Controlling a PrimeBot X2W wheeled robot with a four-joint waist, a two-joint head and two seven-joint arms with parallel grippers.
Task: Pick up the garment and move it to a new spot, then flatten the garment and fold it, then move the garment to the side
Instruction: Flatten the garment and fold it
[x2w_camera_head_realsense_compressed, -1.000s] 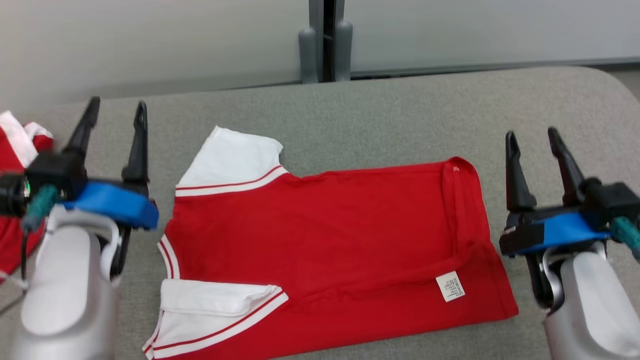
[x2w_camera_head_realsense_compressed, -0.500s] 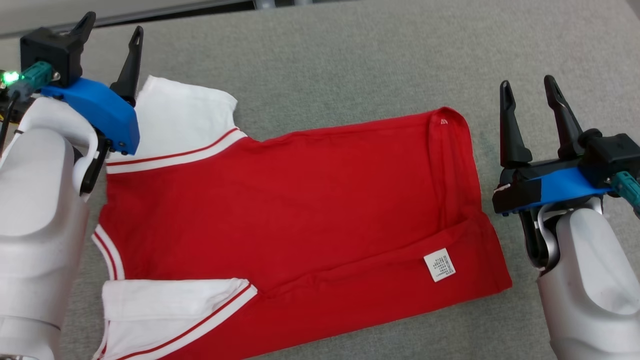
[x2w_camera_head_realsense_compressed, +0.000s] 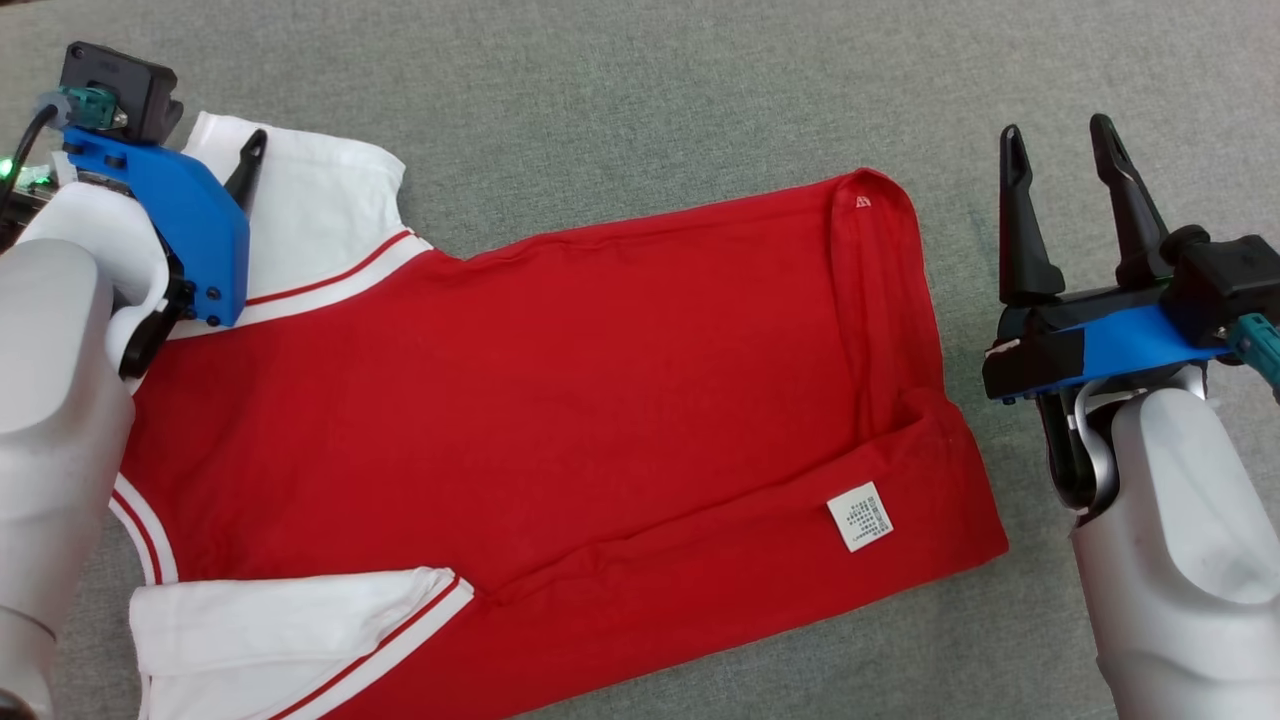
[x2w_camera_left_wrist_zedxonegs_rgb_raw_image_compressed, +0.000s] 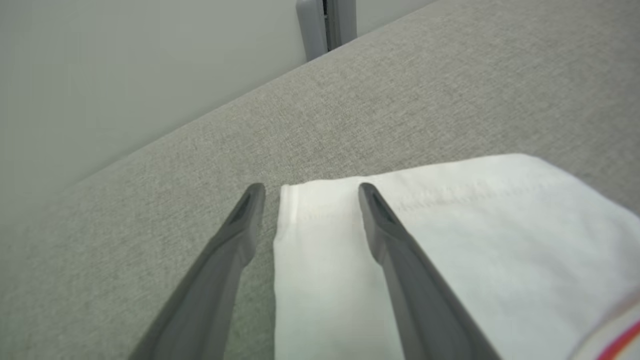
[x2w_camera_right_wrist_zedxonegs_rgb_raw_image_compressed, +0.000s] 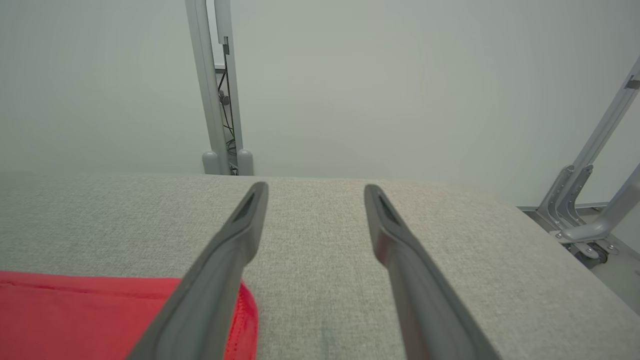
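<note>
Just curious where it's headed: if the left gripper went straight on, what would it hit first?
Likely the white sleeve, whose corner lies between the open fingers of the left gripper; past it, grey table. Height above it is unclear.

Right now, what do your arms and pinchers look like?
The left arm and right arm are smooth, rounded silver-grey shells. Each wrist carries a bright blue bracket, a black box and a teal plug. The left gripper and right gripper each have two long, dark, pointed fingers. A black cable leaves the left plug, beside a small green light.
</note>
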